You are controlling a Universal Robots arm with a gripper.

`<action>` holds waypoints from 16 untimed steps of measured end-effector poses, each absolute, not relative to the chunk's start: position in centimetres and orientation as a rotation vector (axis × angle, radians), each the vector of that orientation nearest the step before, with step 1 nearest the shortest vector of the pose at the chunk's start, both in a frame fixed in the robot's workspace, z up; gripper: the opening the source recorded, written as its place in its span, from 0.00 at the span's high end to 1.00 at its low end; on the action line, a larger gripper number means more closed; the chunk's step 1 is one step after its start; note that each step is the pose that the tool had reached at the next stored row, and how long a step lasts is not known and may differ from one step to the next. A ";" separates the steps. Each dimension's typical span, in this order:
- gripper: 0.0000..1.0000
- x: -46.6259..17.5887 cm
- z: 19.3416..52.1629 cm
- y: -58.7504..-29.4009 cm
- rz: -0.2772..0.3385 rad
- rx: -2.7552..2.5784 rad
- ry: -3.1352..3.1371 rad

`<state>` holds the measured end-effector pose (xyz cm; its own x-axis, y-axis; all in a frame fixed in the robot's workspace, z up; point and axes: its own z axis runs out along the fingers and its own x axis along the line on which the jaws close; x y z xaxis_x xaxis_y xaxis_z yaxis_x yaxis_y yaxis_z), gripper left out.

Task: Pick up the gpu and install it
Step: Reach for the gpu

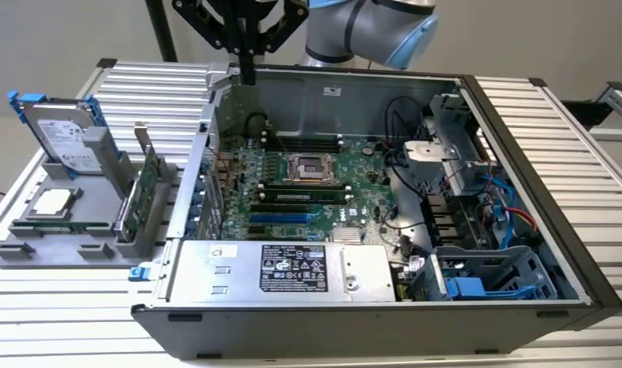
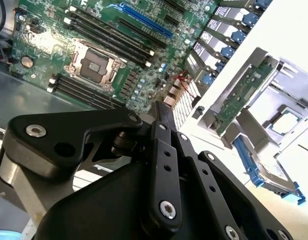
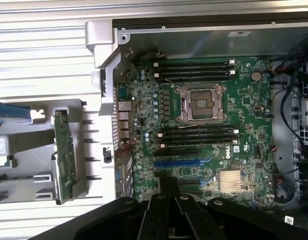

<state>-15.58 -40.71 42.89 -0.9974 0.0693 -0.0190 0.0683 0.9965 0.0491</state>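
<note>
An open black computer case (image 1: 393,326) lies with its green motherboard (image 1: 362,195) uncovered and free room above it. At nine o'clock in the exterior view, one thin green-boarded gpu (image 1: 147,192) stands on edge in a grey plastic holder tray (image 1: 55,249), beside one silver hard drive (image 1: 65,138). At twelve o'clock the black gripper (image 1: 247,77) points straight down above the case's far edge. Its fingers are pressed together and hold nothing.

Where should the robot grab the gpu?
Probably by its top edge, coming straight down from above. The gpu stands upright in the gray holder, so that thin edge sticks up free, while the holder's slot holds the bottom.
</note>
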 end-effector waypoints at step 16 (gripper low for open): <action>1.00 -17.6 42.9 -41.5 0.077 0.107 3.118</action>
